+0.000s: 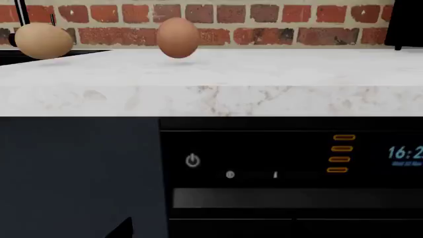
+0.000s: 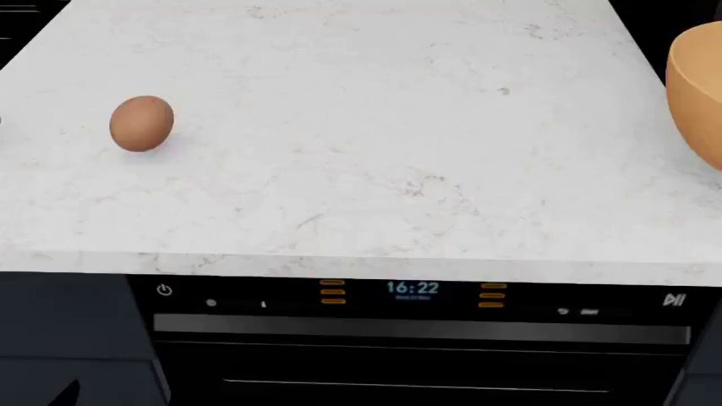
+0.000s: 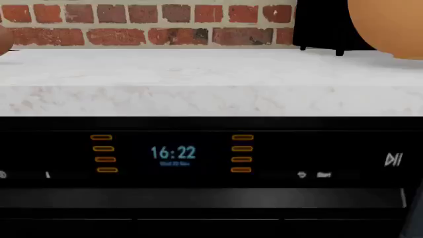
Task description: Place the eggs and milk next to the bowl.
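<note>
Well apart, redder egg point(image 2: 141, 123), bowl point(image 2: 697, 93), no hand visible

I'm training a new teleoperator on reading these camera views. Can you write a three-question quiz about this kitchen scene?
1. True or false: the redder egg lies on the white countertop, well apart from the bowl.
2. How many eggs does the left wrist view show?
A) none B) one C) two
3. Fill in: the appliance clock below the countertop reads ____.

Key:
1. True; the egg is near the head view's left edge, the bowl at its right edge.
2. C; the redder egg and a lighter egg.
3. 16:22
</note>
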